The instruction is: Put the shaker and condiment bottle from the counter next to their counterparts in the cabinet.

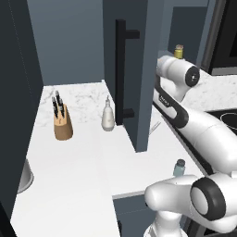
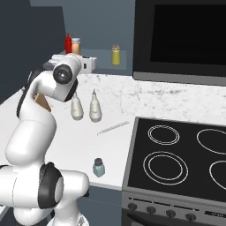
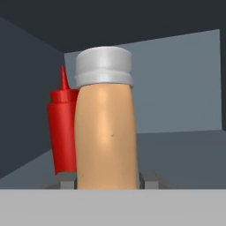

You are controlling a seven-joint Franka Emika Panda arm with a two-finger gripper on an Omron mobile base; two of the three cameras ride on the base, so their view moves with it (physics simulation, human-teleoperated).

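condiment bottle (image 3: 105,128) upright between the fingertips (image 3: 65,180) of the gripper (image 3: 106,181), clamped on its base, inside the cabinet (image 1: 139,74) just beside a red squeeze bottle (image 3: 63,128). yellow jar (image 2: 115,55) on the same shelf, well apart. shaker (image 2: 99,167) stands on the bench (image 2: 66,141) near its front edge, beside the stove (image 2: 176,163).

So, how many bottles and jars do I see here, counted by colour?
red bottle: 1
orange bottle: 1
yellow jar: 1
blue-green jar: 1
white bottles: 2
Total: 6
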